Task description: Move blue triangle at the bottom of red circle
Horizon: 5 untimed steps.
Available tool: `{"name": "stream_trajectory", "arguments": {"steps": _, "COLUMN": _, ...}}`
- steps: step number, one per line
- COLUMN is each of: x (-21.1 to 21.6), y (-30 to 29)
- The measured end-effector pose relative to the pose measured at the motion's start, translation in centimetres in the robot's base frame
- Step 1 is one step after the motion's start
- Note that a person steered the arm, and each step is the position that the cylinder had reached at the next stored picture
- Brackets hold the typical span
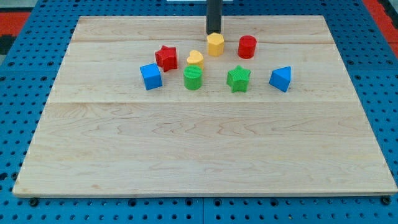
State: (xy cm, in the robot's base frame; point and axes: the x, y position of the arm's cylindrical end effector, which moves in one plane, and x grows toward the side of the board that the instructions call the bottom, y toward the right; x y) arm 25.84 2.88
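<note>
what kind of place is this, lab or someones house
Most likely a robotics lab bench: a wooden board lies on a blue perforated mounting table, small coloured blocks such as the blue triangle sit on it, and my tip hangs above them.

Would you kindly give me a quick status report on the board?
My tip at the view's top, just behind the yellow block. Blue triangle sits below-right of the red circle, untouched. Green star lies left of the triangle.
</note>
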Motion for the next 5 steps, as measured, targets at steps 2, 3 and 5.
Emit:
{"name": "stream_trajectory", "arguments": {"steps": 2, "x": -4.7, "y": 7.2}}
{"name": "stream_trajectory", "arguments": {"steps": 3, "x": -2.2, "y": 9.6}}
{"name": "stream_trajectory", "arguments": {"steps": 5, "x": 3.2, "y": 7.0}}
